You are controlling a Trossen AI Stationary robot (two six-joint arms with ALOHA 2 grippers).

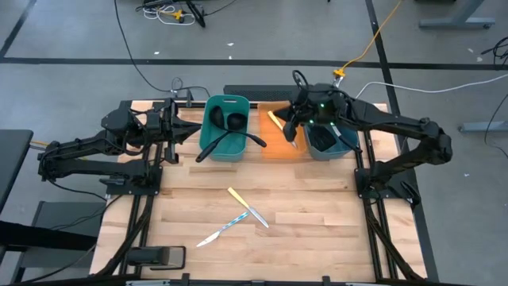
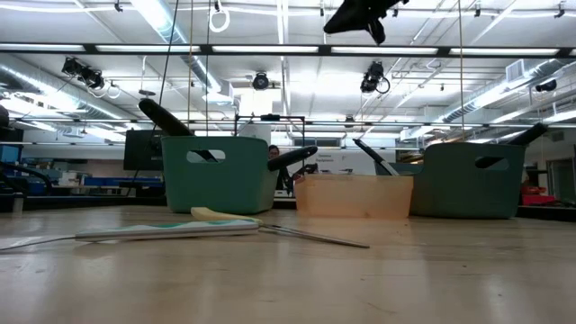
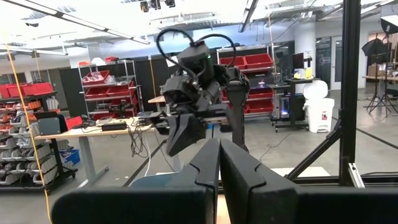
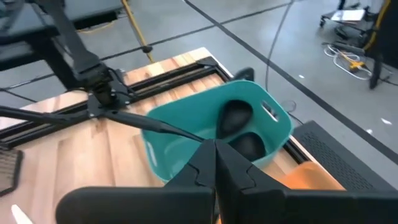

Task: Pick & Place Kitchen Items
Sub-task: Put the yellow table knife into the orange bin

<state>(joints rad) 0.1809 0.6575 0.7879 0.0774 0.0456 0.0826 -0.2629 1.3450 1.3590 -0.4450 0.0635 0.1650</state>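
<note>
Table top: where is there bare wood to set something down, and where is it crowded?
Free: the wood between the left teal bin and the two knives, and the front right corner of the table. Crowded: the back row, where both bins flank the orange tray, with the shut right gripper above the tray.

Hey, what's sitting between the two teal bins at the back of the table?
The orange tray lies between the left teal bin and the right teal bin, with a yellow-handled knife on it. The high view shows this best.
</note>
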